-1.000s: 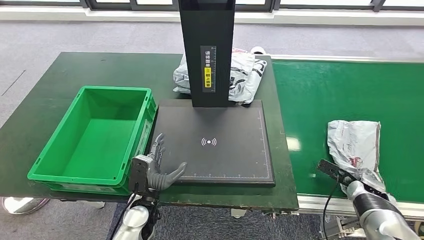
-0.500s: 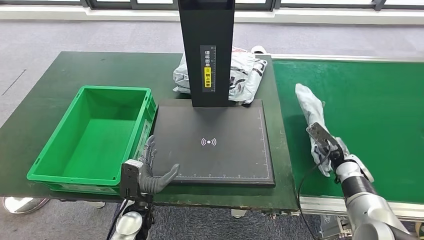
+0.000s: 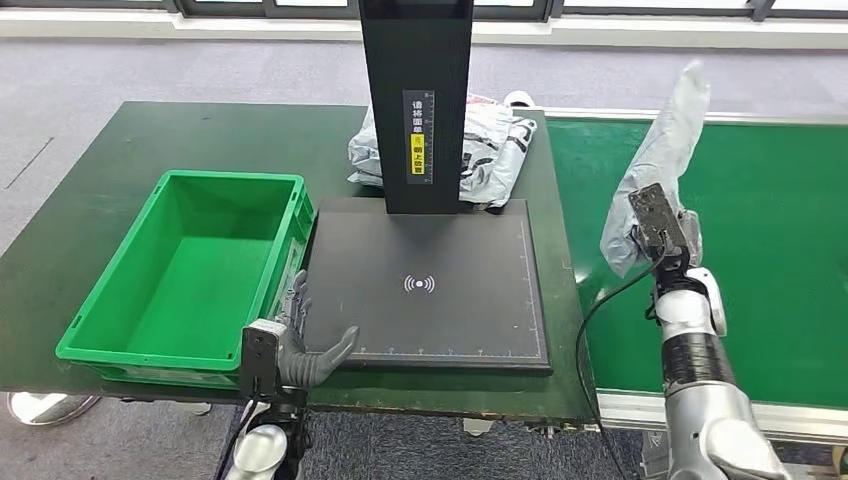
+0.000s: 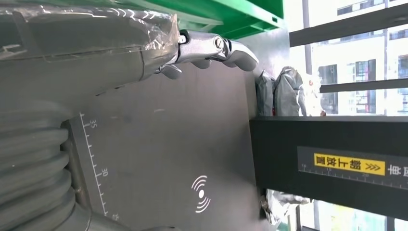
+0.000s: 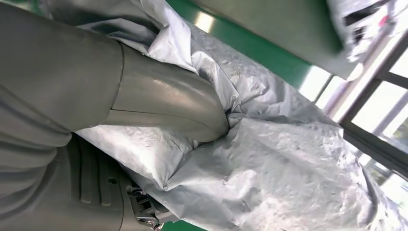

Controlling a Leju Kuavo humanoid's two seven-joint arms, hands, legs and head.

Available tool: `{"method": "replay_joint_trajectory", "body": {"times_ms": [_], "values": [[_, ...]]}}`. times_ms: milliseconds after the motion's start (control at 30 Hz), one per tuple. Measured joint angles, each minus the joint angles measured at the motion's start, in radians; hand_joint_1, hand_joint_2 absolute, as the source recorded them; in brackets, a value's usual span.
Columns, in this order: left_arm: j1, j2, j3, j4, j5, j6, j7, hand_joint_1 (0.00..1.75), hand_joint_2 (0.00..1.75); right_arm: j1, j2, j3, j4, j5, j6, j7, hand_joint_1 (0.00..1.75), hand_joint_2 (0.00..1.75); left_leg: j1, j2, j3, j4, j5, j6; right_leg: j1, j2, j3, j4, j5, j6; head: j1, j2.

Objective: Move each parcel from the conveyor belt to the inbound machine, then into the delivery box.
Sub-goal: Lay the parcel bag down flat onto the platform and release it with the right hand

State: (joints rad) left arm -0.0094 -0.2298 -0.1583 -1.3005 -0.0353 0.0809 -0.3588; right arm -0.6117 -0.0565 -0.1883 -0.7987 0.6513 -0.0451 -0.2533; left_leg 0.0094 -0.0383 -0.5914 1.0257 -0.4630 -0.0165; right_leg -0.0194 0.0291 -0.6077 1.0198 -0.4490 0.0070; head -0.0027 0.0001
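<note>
Green delivery box (image 3: 180,270) sits leftmost; beside it the left hand (image 3: 305,345) hovers, fingers spread, above the scanner plate's near left edge. Rightward, the right hand (image 3: 672,238) clutches a limp grey parcel (image 3: 655,165) above the conveyor belt (image 3: 760,210). Slack film could slip free or snag the scanner post (image 3: 415,100).

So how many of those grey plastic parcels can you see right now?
2. One grey parcel is lifted above the green conveyor belt, gripped by the right hand. Another parcel lies behind the black scanner post, which may hide more.
</note>
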Motion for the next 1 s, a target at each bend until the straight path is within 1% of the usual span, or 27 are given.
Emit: {"method": "replay_joint_trajectory", "body": {"times_ms": [100,300,400,500,600,700,800,867,900,967,1000], "values": [[0.004,-0.003,0.0,-0.002,-0.002,0.0,0.0,0.0,1.75,0.032,0.005,0.042,-0.079,-0.022,-0.005,0.016,1.75,1.75,0.0,0.0,0.0,0.0,0.0,0.0,0.0,0.0,0.0,0.0,0.0,0.0,0.0,0.0],[0.004,-0.006,0.0,-0.002,-0.006,-0.004,0.0,0.0,1.75,0.073,0.012,0.128,-0.21,-0.043,-0.029,0.017,1.75,1.75,0.0,0.001,-0.001,0.0,0.0,0.0,0.0,0.0,-0.001,0.0,0.0,0.0,0.0,0.0],[-0.005,-0.007,0.0,0.002,0.006,-0.028,-0.001,0.0,1.75,0.085,0.026,0.216,-0.284,-0.014,0.007,0.043,1.75,1.75,0.0,0.002,-0.001,0.0,0.0,0.0,0.0,0.001,-0.001,0.0,0.0,0.0,0.0,0.0],[-0.024,-0.006,-0.004,0.009,0.029,-0.048,-0.003,0.0,1.75,0.09,0.049,0.338,-0.327,0.014,0.045,0.084,1.75,1.75,0.0,0.003,0.0,0.0,0.0,0.0,0.001,0.002,-0.002,0.0,0.0,0.0,0.0,0.0],[-0.042,-0.003,-0.019,0.019,0.073,-0.068,-0.022,0.0,1.75,0.084,0.08,0.472,-0.316,0.019,0.062,0.104,1.75,1.75,0.001,0.003,-0.001,-0.001,0.001,-0.001,0.002,0.003,-0.002,0.001,0.0,-0.001,0.0,0.0],[-0.062,0.0,-0.039,0.025,0.098,-0.083,-0.036,0.0,1.75,0.072,0.111,0.593,-0.271,0.0,0.059,0.11,1.75,1.75,0.001,0.002,-0.001,-0.001,0.001,-0.001,0.002,0.003,-0.002,0.001,0.0,-0.001,0.0,0.0],[-0.074,0.004,-0.06,0.027,0.114,-0.086,-0.044,0.0,1.75,0.075,0.126,0.679,-0.234,-0.033,0.049,0.108,1.75,1.75,0.001,0.001,-0.001,-0.001,0.001,-0.001,0.002,0.001,-0.003,0.001,0.0,-0.002,0.0,0.0],[-0.077,0.01,-0.07,0.026,0.127,-0.086,-0.059,0.0,1.75,0.089,0.127,0.715,-0.226,-0.053,0.041,0.107,1.75,1.75,0.001,0.001,-0.001,-0.001,0.001,-0.001,0.001,0.001,-0.003,0.0,0.0,-0.002,0.0,0.0],[-0.077,0.014,-0.074,0.024,0.134,-0.086,-0.071,0.0,1.75,0.099,0.126,0.728,-0.226,-0.061,0.038,0.107,1.73,1.75,0.001,0.001,-0.001,-0.001,0.0,-0.001,0.001,0.001,-0.003,0.0,0.0,-0.002,0.0,0.0],[-0.076,0.022,-0.083,0.015,0.146,-0.085,-0.103,0.0,1.75,0.118,0.124,0.751,-0.226,-0.073,0.034,0.107,1.48,1.75,0.001,0.002,-0.002,-0.001,0.0,-0.001,0.001,0.002,-0.003,0.0,0.0,-0.002,0.0,0.0],[-0.075,0.026,-0.087,0.007,0.149,-0.084,-0.12,0.0,1.75,0.126,0.123,0.761,-0.226,-0.076,0.034,0.108,1.25,1.75,0.001,0.002,-0.002,-0.001,0.0,-0.001,0.001,0.002,-0.003,0.0,0.0,-0.001,0.0,0.0]]}}
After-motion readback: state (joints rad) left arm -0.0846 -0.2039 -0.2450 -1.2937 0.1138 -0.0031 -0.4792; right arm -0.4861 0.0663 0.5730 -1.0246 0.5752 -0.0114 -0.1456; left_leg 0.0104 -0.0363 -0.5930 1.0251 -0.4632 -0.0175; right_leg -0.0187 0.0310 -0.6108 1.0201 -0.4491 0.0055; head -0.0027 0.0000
